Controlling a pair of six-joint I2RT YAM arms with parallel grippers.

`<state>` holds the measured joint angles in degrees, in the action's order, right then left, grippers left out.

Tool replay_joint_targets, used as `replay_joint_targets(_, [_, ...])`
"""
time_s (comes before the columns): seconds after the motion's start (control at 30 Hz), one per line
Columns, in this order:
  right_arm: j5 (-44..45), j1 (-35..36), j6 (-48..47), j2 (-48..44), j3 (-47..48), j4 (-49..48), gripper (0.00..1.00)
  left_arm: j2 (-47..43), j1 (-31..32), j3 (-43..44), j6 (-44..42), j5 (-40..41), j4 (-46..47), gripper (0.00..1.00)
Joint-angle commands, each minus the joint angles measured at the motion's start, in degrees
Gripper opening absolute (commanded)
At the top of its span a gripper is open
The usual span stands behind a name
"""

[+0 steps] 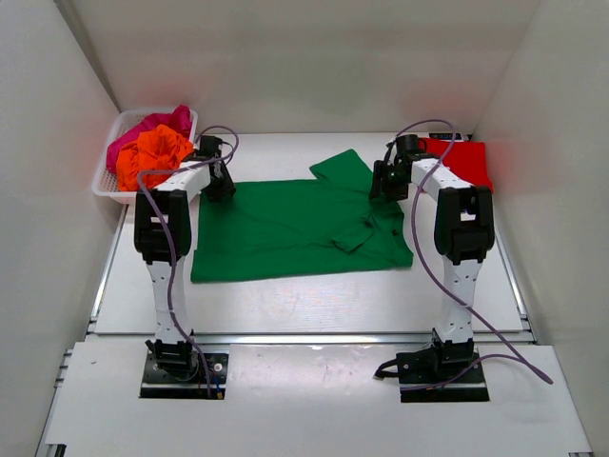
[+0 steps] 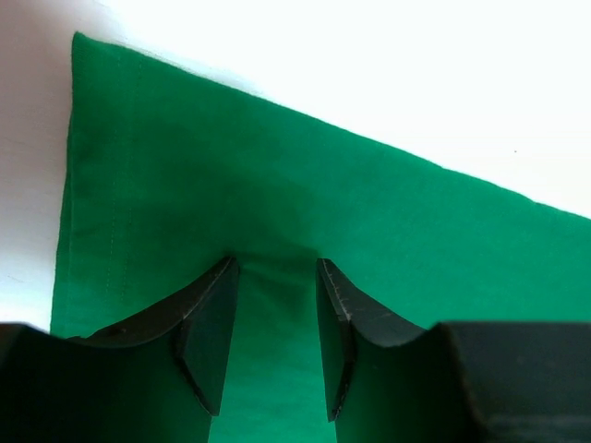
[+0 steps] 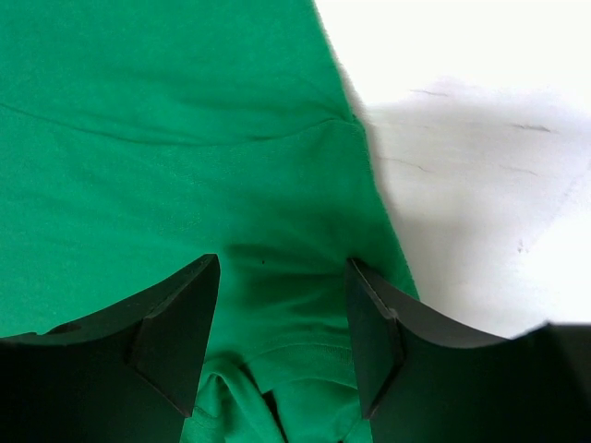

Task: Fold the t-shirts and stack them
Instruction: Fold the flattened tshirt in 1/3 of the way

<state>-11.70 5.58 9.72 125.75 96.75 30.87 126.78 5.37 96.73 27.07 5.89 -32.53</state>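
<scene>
Shirt (image 1: 285, 233) in green lies mid-frame on the table (image 1: 304, 305); my left gripper (image 2: 275, 268) and right gripper (image 3: 282, 263), both spread, press its upper edge.

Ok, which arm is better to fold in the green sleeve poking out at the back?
Right. The right fingers are over the green shirt just beside that sleeve. The left fingers are away at the shirt's far-left corner, near the basket.
</scene>
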Motion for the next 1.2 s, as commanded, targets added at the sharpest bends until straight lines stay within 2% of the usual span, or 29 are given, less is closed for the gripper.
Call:
replay_joint_targets(0.0, [4.0,-1.0,0.7,-2.4,-1.6,4.0,0.54,-1.2,0.3,-3.0,-0.4,-4.1,-1.7,0.50])
replay_joint_targets(0.07, [4.1,-0.6,-1.2,-4.0,-4.0,0.9,0.55,-3.6,0.5,-6.5,-1.5,-4.6,-0.3,0.50])
replay_joint_targets(0.13, [4.8,-0.2,-1.5,-6.7,-5.5,-0.7,0.54,-10.2,1.3,-11.9,-2.5,-4.7,3.5,0.50])
replay_joint_targets(0.23, [4.8,-0.7,-1.4,-7.2,-4.9,1.0,0.53,-17.7,1.5,-20.1,-1.0,-4.5,7.8,0.51])
replay_joint_targets(0.4, [4.5,-0.6,-2.1,-7.6,-8.1,1.2,0.54,-17.8,0.2,-23.9,-1.6,-5.4,5.6,0.50])
replay_joint_targets(0.53, [4.8,-0.4,-3.7,-11.2,-13.1,-3.1,0.55,-26.4,0.6,-34.7,-1.6,-1.2,17.7,0.52])
replay_joint_targets(0.6, [4.2,-1.0,-3.4,-12.4,-14.5,-4.1,0.55,-27.9,-0.2,-36.2,-0.7,-1.6,21.8,0.52])
replay_joint_targets(0.77, [4.2,-0.7,-5.1,-16.9,-16.0,-7.0,0.57,-23.3,-0.5,-21.0,-3.2,-1.9,12.9,0.52])
replay_joint_targets(0.83, [5.2,-0.4,-5.1,-19.3,-16.5,-7.8,0.57,-25.5,0.6,-19.6,-4.4,-1.3,11.0,0.53])
replay_joint_targets(0.97, [7.4,0.0,-4.5,-26.7,-19.0,-10.0,0.60,-37.9,1.1,-29.7,-2.2,-2.4,12.1,0.53])
replay_joint_targets(1.1, [9.8,1.1,-3.8,-33.4,-22.7,-6.6,0.61,-45.9,2.2,-39.7,-1.8,-3.5,5.0,0.53])
replay_joint_targets(1.17, [9.3,2.4,-2.8,-36.2,-26.0,-6.0,0.59,-50.3,4.1,-44.5,-1.5,-2.3,3.4,0.53])
